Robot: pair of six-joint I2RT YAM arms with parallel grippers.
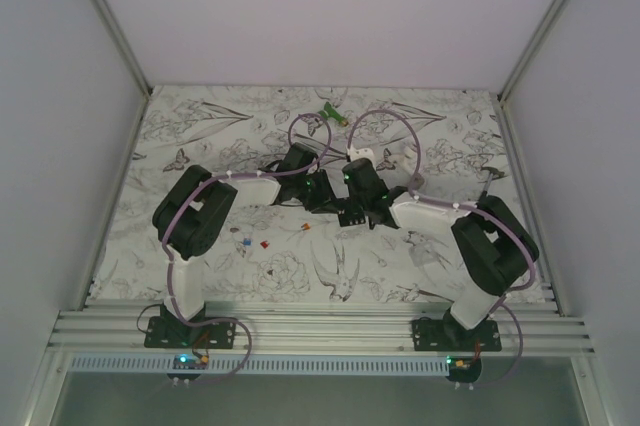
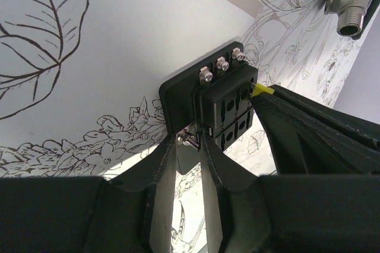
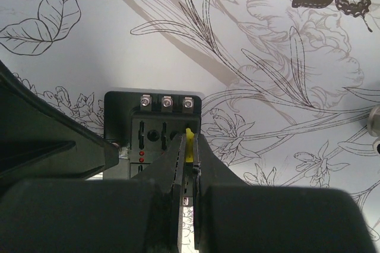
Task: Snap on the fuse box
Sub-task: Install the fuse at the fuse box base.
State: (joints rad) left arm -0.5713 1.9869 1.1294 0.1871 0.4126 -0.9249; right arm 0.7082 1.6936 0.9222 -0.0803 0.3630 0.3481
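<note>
Occupying the middle of the floral-printed worktop (image 1: 200, 126), the fuse box (image 3: 153, 122) is listed as a black raised block on a flat black base plate, set between the two tools. Three silver screw terminals (image 3: 166, 103) are counted in a row along its far edge; dark slots and two small red dots (image 3: 141, 157) are noted on its face. The left tool (image 2: 189, 146) is recorded as clenched on the left edge of the fuse box, with a finger at each side of a small screw there. The right tool (image 3: 189, 155) is recorded as clenched on a yellow fuse (image 3: 189, 137), which is held upright between the fingertips with its end at a slot on the right side of the block. Whether the fuse is seated in the slot cannot be told. A silver threaded pipe fitting (image 2: 350, 3) is noted beyond the fuse box, apart from it. Three loose fuses are entered on the worktop left of the tools: one blue (image 1: 245, 242), one red (image 1: 264, 243) just beside it, one orange (image 1: 306, 226) nearer the tools. A green-and-white object (image 1: 335, 114) is entered near the far edge, well apart from the fuse box.
</note>
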